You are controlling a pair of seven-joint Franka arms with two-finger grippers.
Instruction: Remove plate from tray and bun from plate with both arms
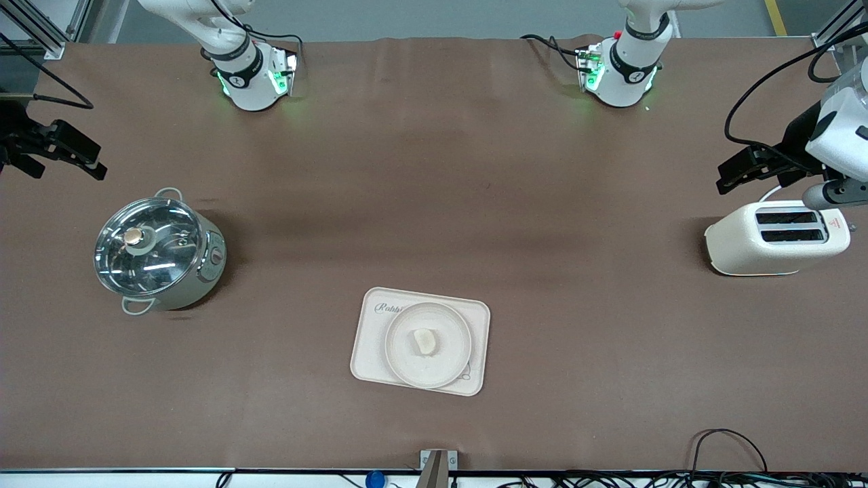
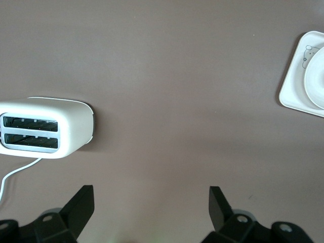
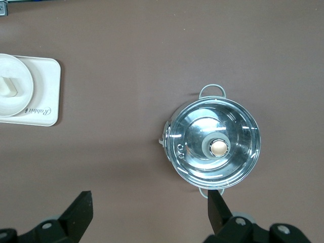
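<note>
Cream-white and shallow, the plate (image 1: 428,345) is a round dish with a raised rim, lying on the rectangular cream tray (image 1: 370,352) low in the centre of the front view. The tray has rounded corners and script lettering at one edge. On the middle of the plate rests the bun (image 1: 425,340), a small pale yellowish lump with a soft, rounded shape. The worktop (image 1: 434,203) is a matt brown sheet with faint creases.

At mid left of the front view stands a pale grey-green pot (image 1: 157,252) with a glass lid, a round knob and two loop handles. At mid right lies a glossy cream toaster (image 1: 776,238) with two dark slots.

The left tool (image 2: 151,206) hangs over the worktop at the right edge of the front view, above the toaster, its black fingers spread wide apart. The right tool (image 3: 150,208) hangs at the left edge, above the pot, its fingers likewise wide apart. Both arms wait.
</note>
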